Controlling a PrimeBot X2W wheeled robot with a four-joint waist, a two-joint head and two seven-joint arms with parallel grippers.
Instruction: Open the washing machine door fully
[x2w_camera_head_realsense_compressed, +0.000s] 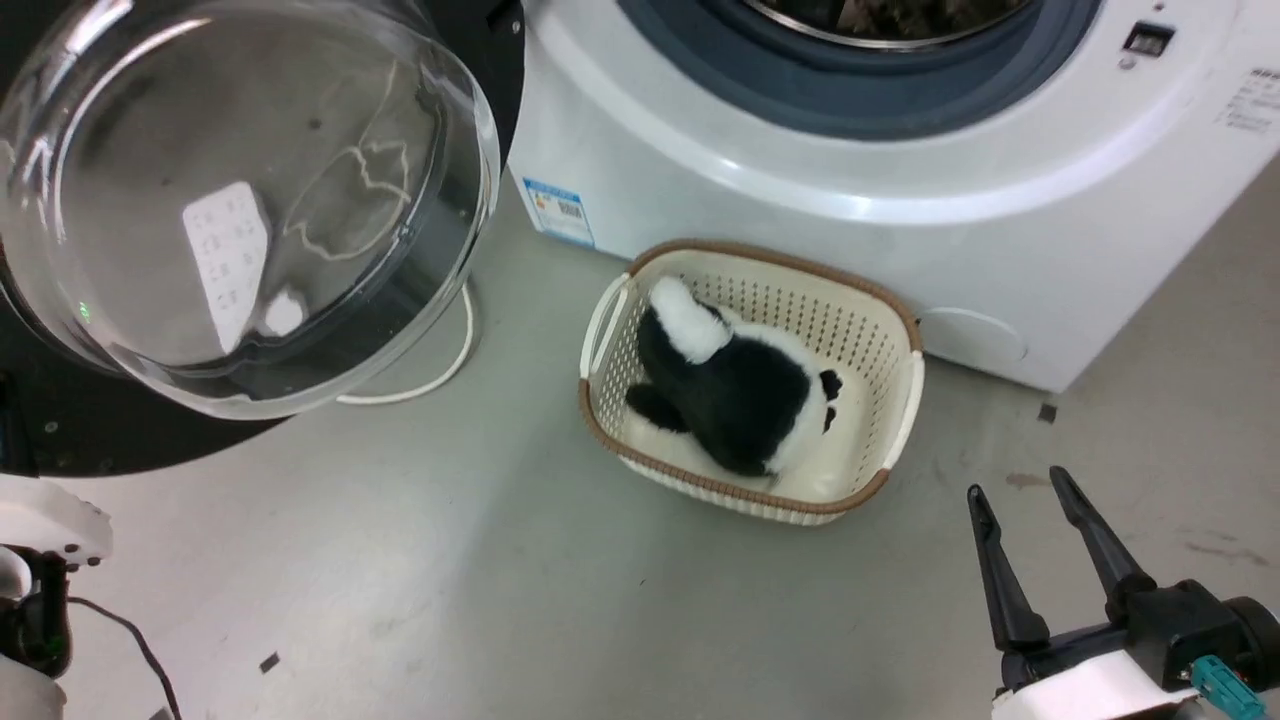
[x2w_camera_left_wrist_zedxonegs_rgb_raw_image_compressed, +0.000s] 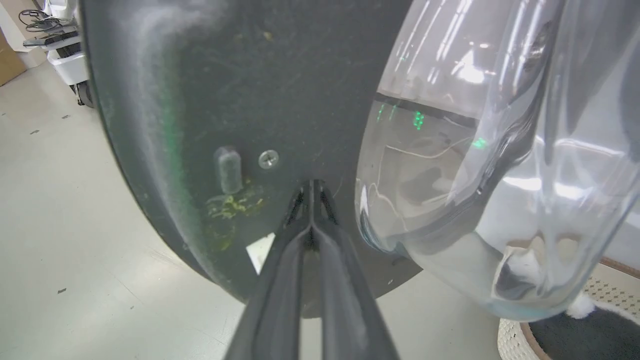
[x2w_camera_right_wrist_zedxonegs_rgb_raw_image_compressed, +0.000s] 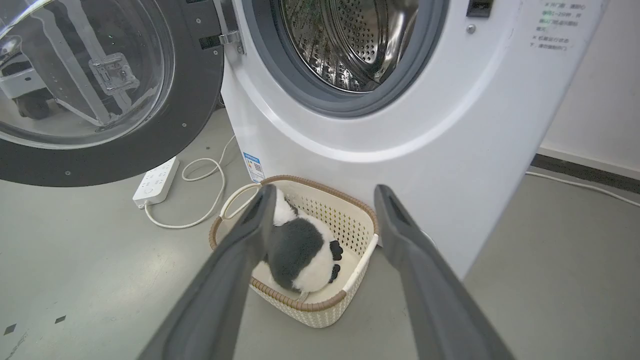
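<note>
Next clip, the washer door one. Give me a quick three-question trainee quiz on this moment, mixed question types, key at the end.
1. True or false: the door is closed over the drum.
2. What lies in the basket? A. folded towels B. a black-and-white plush toy C. a detergent bottle
3. Fill in: the left pincer, with its tips at the door's black inner face, is ____ (open or shut).

Key: 1. False: the door is swung out to the side and the drum is exposed. 2. B. 3. shut.
</note>
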